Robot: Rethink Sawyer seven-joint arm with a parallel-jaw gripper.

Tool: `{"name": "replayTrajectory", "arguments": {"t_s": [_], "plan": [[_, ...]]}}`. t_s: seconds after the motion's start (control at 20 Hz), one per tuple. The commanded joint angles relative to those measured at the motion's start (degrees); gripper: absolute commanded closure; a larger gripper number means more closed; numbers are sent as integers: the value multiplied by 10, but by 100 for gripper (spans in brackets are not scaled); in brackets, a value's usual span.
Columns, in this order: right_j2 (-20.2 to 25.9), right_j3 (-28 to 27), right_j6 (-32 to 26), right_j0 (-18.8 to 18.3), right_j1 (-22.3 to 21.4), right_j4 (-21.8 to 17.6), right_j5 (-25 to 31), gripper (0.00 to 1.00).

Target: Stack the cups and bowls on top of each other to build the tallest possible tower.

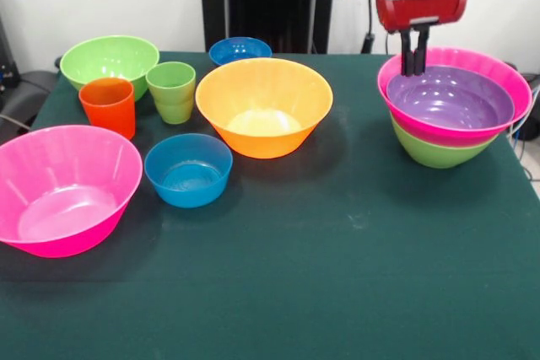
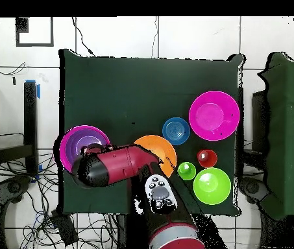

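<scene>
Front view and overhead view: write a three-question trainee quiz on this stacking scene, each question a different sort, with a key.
1. True or false: the purple bowl sits nested inside a pink bowl, which rests in a green bowl.
2. Multiple choice: the gripper hangs over the far rim of which?
A. the orange bowl
B. the tower
C. the loose pink bowl
3. Fill in: the orange-red cup and the light green cup stand ____, side by side.

Key: 1 true; 2 B; 3 upright.
</scene>
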Motion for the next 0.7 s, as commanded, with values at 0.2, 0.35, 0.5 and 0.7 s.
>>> {"name": "replayTrajectory", "arguments": {"t_s": [0.2,0.35,0.5,0.7], "plan": [[-21,9,93,6,69,10,-57,100],[-25,10,95,10,80,10,-71,100],[-27,12,99,14,89,14,-84,100],[-25,17,104,17,96,22,-96,100]]}}
